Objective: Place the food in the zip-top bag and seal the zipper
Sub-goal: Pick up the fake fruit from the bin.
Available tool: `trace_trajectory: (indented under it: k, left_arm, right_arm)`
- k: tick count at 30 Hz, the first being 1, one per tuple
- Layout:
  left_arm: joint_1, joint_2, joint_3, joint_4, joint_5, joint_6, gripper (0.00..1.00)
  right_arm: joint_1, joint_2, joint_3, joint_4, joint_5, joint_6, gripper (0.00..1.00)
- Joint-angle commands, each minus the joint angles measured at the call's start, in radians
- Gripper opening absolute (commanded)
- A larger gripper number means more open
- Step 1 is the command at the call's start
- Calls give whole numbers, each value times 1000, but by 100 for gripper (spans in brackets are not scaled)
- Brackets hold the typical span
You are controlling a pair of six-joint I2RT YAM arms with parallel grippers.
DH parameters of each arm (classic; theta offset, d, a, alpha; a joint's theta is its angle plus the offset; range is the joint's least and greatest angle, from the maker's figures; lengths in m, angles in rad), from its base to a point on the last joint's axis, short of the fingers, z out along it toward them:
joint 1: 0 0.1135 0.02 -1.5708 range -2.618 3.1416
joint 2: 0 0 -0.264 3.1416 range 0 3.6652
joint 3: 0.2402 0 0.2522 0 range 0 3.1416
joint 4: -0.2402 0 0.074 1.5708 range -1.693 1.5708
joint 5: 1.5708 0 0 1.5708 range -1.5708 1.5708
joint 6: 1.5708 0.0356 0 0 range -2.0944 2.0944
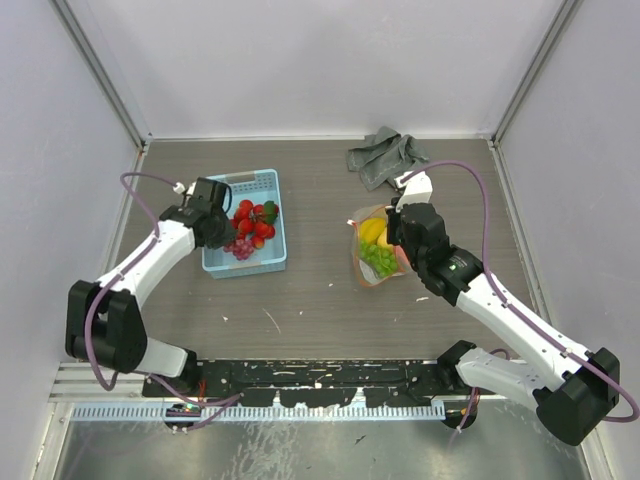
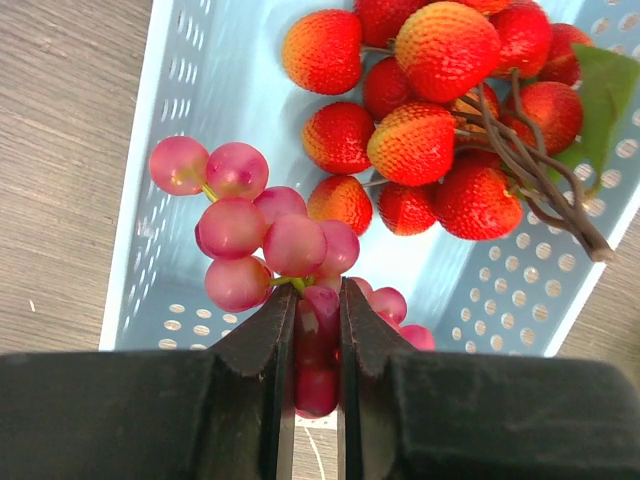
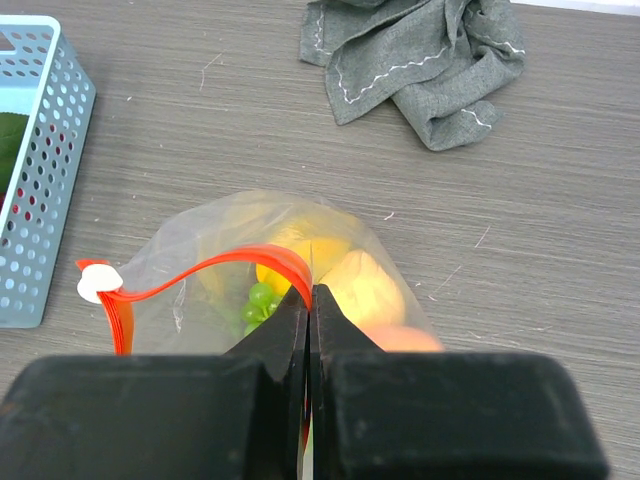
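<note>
The left gripper (image 2: pixel 312 300) is reaching into the light blue basket (image 2: pixel 190 90) on the left of the table. Its jaws are drawn narrow and are pinching the bunch of purple grapes (image 2: pixel 262 243) at its near end, with one grape squeezed between the fingers. The strawberries (image 2: pixel 440 130) are lying just beyond the grapes in the same basket, touching them, with a green leaf (image 2: pixel 610 80) showing at the right. Over on the right, the zip-top bag (image 3: pixel 180 255) is lying on the table (image 3: pixel 560 250) with the lemon (image 3: pixel 350 280), green grapes (image 3: pixel 258 300) and peach (image 3: pixel 405 338) inside it. The right gripper (image 3: pixel 308 295) is pinching the zipper (image 3: pixel 210 272) with its jaws almost closed. The red-orange strip is arching away leftward to a white slider (image 3: pixel 98 283). A crumpled grey cloth (image 3: pixel 420 60) is sitting farther back, apart from the bag.
</note>
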Motion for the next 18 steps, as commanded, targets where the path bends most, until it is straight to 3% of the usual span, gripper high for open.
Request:
trace_trajectory:
  k: [1, 10, 18]
  left_arm:
    - [2, -109, -16, 78, 45, 46, 0]
    - [-62, -357, -108, 219, 154, 78, 0]
    - [-196, -456, -129, 324, 171, 64, 0]
  right_arm:
    - [5, -9, 25, 36, -7, 32, 0]
    - [5, 3, 47, 29, -59, 73, 0]
    - [4, 18, 66, 23, -99, 106, 0]
